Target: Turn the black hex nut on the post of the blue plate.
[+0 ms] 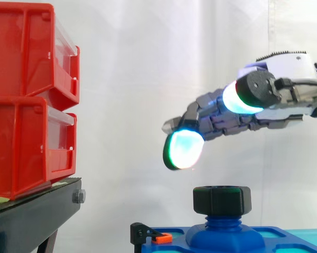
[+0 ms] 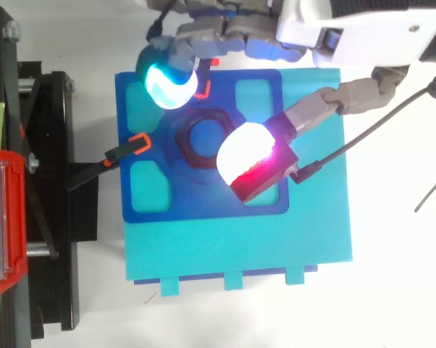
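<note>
The black hex nut [image 1: 222, 200] sits atop the blue post [image 1: 224, 232], which rises from the middle of the blue plate [image 2: 203, 199]. In the top view the nut [image 2: 182, 141] shows as a dark ring. My hand [image 1: 285, 68] comes in from the right and hovers above the nut, apart from it. It is open, with its fingers stretched out and holding nothing. One fingertip glows green [image 1: 184, 149] above and left of the nut. From above, that pad [image 2: 171, 81] lies past the nut's far edge, and the thumb pad [image 2: 250, 156], white and red, overlaps its right side.
Two stacked red bins [image 1: 27, 100] stand on a black stand [image 1: 37, 211] at the left. The blue plate rests on a teal base [image 2: 240, 246]. A black clamp with an orange tip [image 2: 124, 150] grips the plate's left edge, and another [image 2: 203, 83] sits at its far edge.
</note>
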`<state>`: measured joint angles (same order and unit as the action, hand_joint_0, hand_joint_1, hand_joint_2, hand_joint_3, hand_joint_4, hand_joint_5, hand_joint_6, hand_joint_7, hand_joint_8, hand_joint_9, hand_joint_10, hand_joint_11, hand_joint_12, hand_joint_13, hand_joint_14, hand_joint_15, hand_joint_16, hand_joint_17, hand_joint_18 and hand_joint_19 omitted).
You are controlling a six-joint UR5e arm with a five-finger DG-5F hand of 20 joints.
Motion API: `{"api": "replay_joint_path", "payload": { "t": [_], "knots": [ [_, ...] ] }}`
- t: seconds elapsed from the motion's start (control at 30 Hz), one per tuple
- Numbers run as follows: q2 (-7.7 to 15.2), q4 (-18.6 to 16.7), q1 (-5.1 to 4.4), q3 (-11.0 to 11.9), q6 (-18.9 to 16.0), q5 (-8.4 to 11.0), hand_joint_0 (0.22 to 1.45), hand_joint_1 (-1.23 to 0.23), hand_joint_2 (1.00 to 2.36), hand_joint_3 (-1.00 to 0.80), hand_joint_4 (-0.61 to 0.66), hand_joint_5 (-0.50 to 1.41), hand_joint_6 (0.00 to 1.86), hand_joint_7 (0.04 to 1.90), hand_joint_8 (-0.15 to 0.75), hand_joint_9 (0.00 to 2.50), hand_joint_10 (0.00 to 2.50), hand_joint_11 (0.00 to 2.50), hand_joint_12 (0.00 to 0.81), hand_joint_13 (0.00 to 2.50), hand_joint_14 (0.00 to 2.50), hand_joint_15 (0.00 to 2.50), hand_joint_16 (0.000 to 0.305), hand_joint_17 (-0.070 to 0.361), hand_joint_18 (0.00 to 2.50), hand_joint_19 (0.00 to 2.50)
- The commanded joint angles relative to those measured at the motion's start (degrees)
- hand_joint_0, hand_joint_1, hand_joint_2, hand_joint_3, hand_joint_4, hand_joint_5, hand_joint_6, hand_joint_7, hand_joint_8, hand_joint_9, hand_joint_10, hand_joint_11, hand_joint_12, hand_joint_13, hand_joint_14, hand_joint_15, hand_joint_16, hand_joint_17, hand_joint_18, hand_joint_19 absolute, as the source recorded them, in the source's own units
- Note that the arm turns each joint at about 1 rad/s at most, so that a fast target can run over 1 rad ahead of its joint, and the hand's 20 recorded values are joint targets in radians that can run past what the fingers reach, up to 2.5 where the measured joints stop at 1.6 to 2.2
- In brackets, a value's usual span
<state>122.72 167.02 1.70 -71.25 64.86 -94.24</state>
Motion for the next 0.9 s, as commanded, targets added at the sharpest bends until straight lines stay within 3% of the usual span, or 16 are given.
{"api": "replay_joint_path", "payload": {
  "t": [0.0,0.13,0.3,0.5,0.87],
  "knots": [
    [0.1,-0.7,-0.39,0.2,0.0,1.61,0.47,-0.21,1.00,-0.50,0.25,-0.21,0.50,0.87,0.228,0.00,0.00,0.00,0.362,0.00,0.00,0.00,0.050,0.112,0.00,0.11],
    [0.1,-0.6,-1.09,0.3,0.4,2.75,0.47,-0.21,1.00,-0.50,0.25,-0.21,0.50,0.87,0.229,0.00,0.00,0.00,0.363,0.00,0.00,0.00,0.050,0.113,0.00,0.12],
    [0.5,-0.6,-3.20,0.2,1.3,5.47,0.47,-0.21,1.00,-0.50,0.25,-0.21,0.50,0.87,0.228,0.00,0.00,0.00,0.364,0.00,0.00,0.00,0.050,0.113,0.00,0.12],
    [1.4,-0.9,-4.78,0.2,1.2,6.09,0.47,-0.21,1.00,-0.50,0.25,-0.21,0.50,0.87,0.227,0.00,0.00,0.00,0.361,0.00,0.00,0.00,0.051,0.114,0.00,0.12],
    [1.4,1.5,-5.66,0.2,1.1,5.83,0.48,-0.21,1.00,-0.50,0.25,-0.20,0.50,0.90,0.229,0.00,0.00,0.00,0.361,0.00,0.00,0.00,0.050,0.113,0.00,0.12]
  ]
}}
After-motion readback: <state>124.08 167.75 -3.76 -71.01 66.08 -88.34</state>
